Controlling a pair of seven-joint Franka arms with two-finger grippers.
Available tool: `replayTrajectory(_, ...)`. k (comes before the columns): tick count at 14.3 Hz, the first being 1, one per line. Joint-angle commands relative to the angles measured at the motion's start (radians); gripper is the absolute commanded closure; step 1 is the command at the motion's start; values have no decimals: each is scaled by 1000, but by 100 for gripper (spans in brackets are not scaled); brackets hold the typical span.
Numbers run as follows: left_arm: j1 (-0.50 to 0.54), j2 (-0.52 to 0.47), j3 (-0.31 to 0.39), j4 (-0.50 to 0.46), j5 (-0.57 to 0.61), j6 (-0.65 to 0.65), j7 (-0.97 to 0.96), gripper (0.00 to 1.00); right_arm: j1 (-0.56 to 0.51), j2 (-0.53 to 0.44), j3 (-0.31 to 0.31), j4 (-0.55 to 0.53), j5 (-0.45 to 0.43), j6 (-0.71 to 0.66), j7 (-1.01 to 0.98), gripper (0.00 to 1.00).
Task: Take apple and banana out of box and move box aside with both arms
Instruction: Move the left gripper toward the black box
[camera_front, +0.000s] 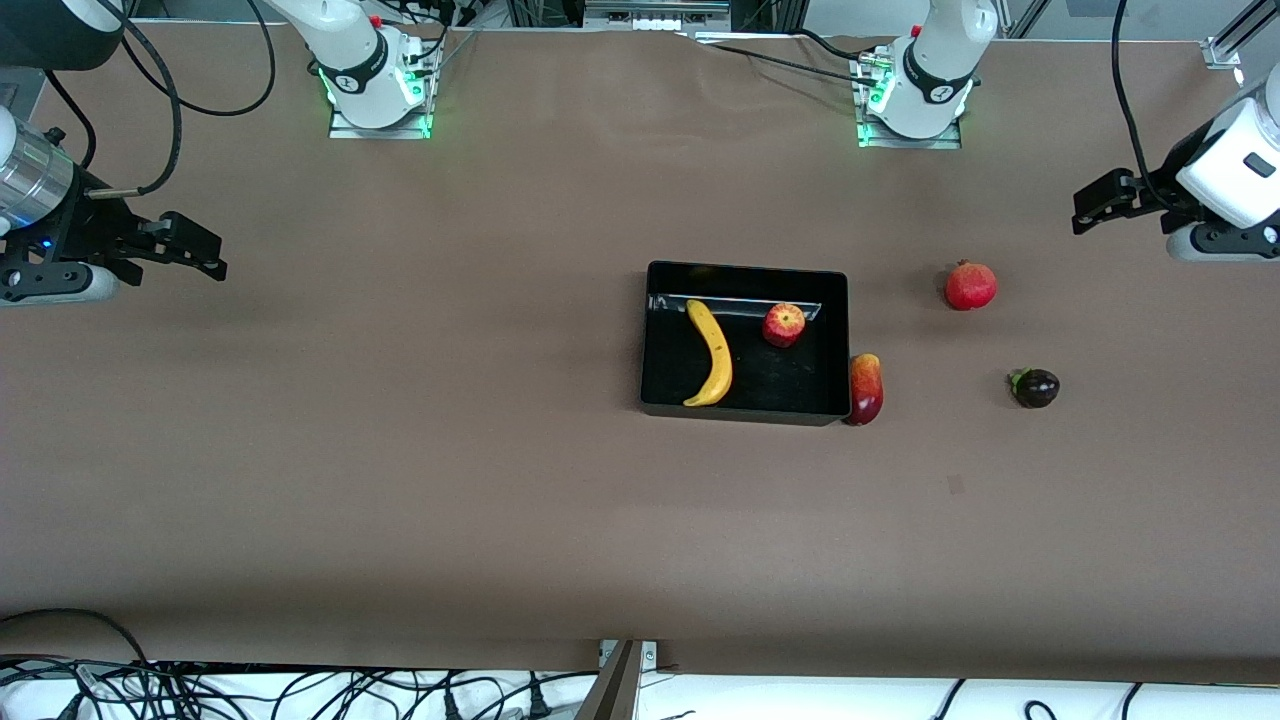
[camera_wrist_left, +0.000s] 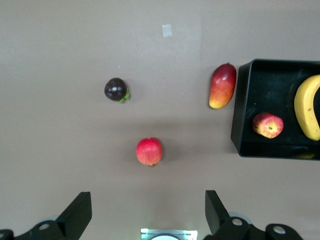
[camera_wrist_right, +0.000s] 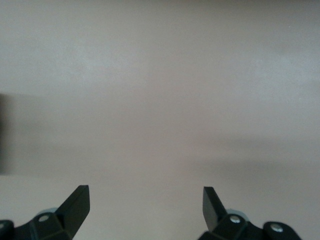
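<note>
Nothing of the task is seen done yet. Table (camera_front: 400, 480) covered in brown sheet. Box (camera_front: 744, 411) sat mid-table, toward left arm's end, not yet shifted. Banana (camera_front: 712, 352) laid in box at the end toward right arm; apple (camera_front: 784, 325) in box near the wall farther from front cam. Both to be lifted out, then box moved aside w/ both arms. Left gripper (camera_front: 1085, 212) held up over left arm's end of table, jaws apart, nothing gripped; right gripper (camera_front: 213, 255) held over bare table at right arm's end, jaws apart, empty. Mango-like fruit (camera_front: 865, 388) touching box's outer wall; pomegranate (camera_front: 970, 285) and small dark fruit (camera_front: 1035, 387) well apart from box, not task items.
</note>
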Motion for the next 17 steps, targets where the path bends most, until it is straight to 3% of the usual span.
replayTrajectory(1,1,47,1,65,-17,-29,23,0,-12,-3,9,7,-5,-4,-10,0)
replayTrajectory(6,-20,79,-10,70,-17,-37,19,0,-12,-3,9,7,-5,-4,-10,0)
replayTrajectory(11,-30,171,-175,65,-31,-75,-137,0,-12,-3,9,7,-5,-4,-10,0)
replayTrajectory(17,-45,320,-352,55,-24,110,-426,0,-12,-3,9,7,-5,-4,-10,0)
